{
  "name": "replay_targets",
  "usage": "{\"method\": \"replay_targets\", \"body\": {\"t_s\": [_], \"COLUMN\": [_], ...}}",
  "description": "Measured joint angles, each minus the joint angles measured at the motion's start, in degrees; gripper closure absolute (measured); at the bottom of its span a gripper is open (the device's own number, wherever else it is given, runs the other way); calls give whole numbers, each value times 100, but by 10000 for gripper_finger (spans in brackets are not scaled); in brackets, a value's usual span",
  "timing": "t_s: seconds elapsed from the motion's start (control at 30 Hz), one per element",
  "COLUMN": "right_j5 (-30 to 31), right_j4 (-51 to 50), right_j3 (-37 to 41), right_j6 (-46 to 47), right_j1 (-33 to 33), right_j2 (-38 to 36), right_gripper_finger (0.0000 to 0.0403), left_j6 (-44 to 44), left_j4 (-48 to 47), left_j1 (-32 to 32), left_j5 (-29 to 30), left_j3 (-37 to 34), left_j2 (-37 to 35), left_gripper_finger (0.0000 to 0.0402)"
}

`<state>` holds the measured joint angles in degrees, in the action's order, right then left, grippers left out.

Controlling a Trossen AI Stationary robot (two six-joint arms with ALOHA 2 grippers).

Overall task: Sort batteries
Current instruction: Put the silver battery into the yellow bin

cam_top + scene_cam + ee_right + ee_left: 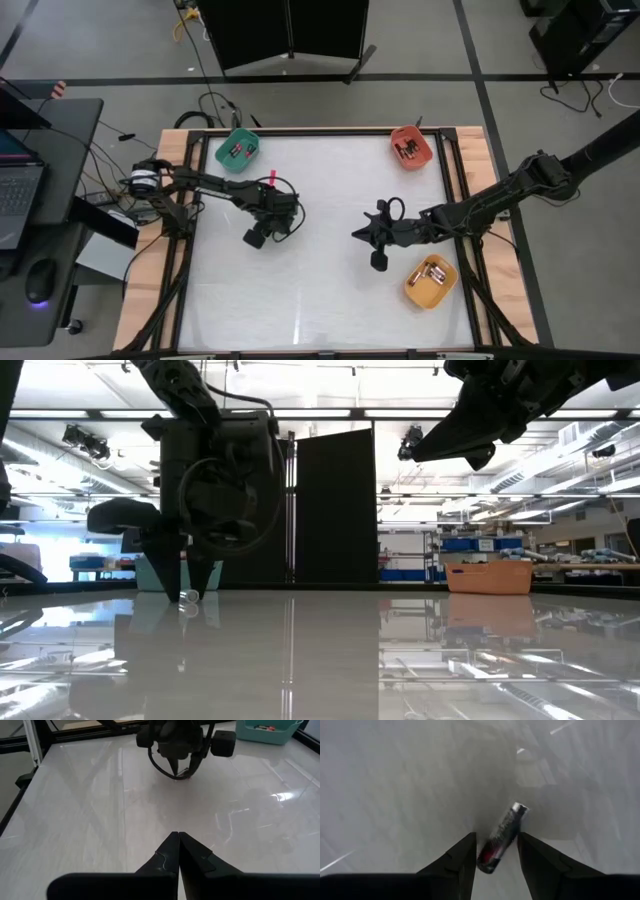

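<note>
Left end effector [496, 855] over a battery [502, 838]
I see its fingers spread astride it on the table [330, 200]; right end effector [178, 851] closed, empty.

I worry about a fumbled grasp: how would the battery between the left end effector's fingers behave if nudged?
The battery is a smooth cylinder lying on its side, so it likely rolls. The glossy table probably lets it slide.

A grey floor [480, 40] crossed by dark tape lines surrounds the white table [320, 300]. A black panel [335, 505] stands beyond it, under long ceiling lights [300, 415]. A desk [45, 170] carries a laptop [18, 195].
</note>
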<state>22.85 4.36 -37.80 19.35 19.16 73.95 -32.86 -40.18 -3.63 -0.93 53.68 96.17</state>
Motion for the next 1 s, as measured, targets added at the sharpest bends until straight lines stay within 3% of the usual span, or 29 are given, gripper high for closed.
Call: {"method": "replay_targets", "body": {"t_s": [0.2, 0.47, 0.63, 0.7, 0.83, 1.0], "right_j5": [0, 2, 44, 194, 715, 1052], "right_j4": [-15, -267, -284, -284, -148, 1195], "right_j3": [0, -2, -2, -2, 27, 486], "right_j6": [-1, 9, 36, 56, 238, 103], "right_j1": [0, 0, 27, 69, 275, 519], "right_j2": [0, 2, 2, 2, 2, 4], "right_gripper_finger": [388, 388, 387, 384, 386, 393], "left_j6": [171, 644, 1266, 1513, 2234, 3048], "left_j4": [-48, -226, 171, 990, 3558, 7076], "left_j1": [1, 1, -30, -38, -74, -69], "left_j5": [52, 43, -325, -645, -1452, -1565], "left_j3": [25, 22, -35, -134, -623, -1377], "left_j2": [150, 136, 21, -71, -347, -316], "left_gripper_finger": [266, 357, 357, 357, 357, 357]}}
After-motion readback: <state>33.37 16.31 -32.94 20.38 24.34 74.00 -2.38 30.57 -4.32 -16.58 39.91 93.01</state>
